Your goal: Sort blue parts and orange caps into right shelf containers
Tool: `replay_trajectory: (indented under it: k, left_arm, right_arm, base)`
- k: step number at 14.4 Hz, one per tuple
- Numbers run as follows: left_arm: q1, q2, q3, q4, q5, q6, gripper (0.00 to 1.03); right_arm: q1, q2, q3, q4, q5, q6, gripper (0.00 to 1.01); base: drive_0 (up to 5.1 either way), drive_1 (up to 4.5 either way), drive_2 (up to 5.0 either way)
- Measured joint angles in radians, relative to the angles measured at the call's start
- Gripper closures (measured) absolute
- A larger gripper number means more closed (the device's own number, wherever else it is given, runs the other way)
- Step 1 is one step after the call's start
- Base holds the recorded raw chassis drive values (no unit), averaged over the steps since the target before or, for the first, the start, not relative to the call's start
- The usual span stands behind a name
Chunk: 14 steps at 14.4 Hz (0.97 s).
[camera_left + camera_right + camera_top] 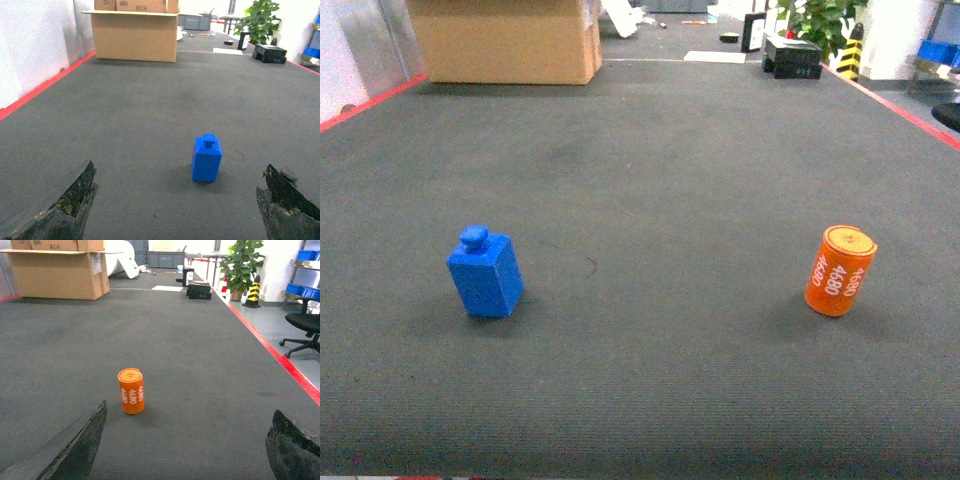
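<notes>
Left gripper (177,207) fingers (67,205) spread, empty; right gripper (182,447) fingers (75,452) likewise. Small bright-blue plastic block (485,273) stood upright on the dark mat toward its left red-lined edge; orange cylindrical plastic cap (839,270) toward the right. Neither grasped; blue bins visible in the background. Sorting not started.

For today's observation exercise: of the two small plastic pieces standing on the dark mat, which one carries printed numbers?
The orange cap, on the mat's right side, with white "4680" on its side. The blue part on the left is plain.
</notes>
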Motion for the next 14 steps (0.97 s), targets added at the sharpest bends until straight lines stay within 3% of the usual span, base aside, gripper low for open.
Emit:
replay_trajectory:
  k: [14]
  left_arm:
    - [0.000,0.000,0.000,0.000,0.000,0.000,0.05]
  right_arm:
    - [0.000,0.000,0.000,0.000,0.000,0.000,0.03]
  base:
    - [0.0,0.00,0.0]
